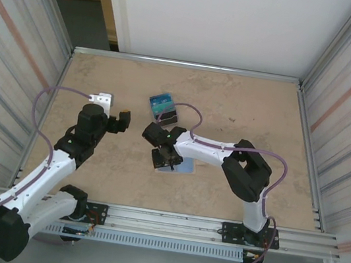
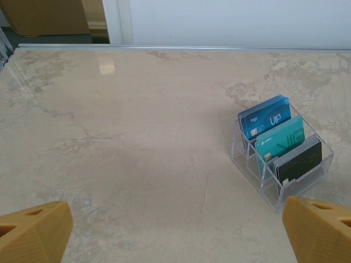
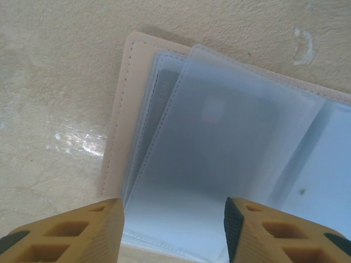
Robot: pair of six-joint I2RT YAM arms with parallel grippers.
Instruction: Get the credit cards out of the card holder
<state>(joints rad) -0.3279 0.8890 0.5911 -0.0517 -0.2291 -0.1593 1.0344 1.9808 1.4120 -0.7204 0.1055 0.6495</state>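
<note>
The right gripper [image 3: 173, 222] is held half open and empty above the clear sleeves of the opened card holder [image 3: 117, 109], whose beige edge lies flat on the table [image 3: 55, 66]. The left gripper [image 2: 175, 222] is spread wide and empty, with bare tabletop ahead. Credit cards [image 2: 271, 134] are stood in a clear rack [image 2: 310, 174] to its right.

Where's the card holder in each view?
Top external: card holder at lower centre, partly under the right gripper.
Right wrist: card holder lies open across the middle, just beyond the right gripper.
Left wrist: faces the clear card rack instead.
Shared landmark: the right gripper.
</note>
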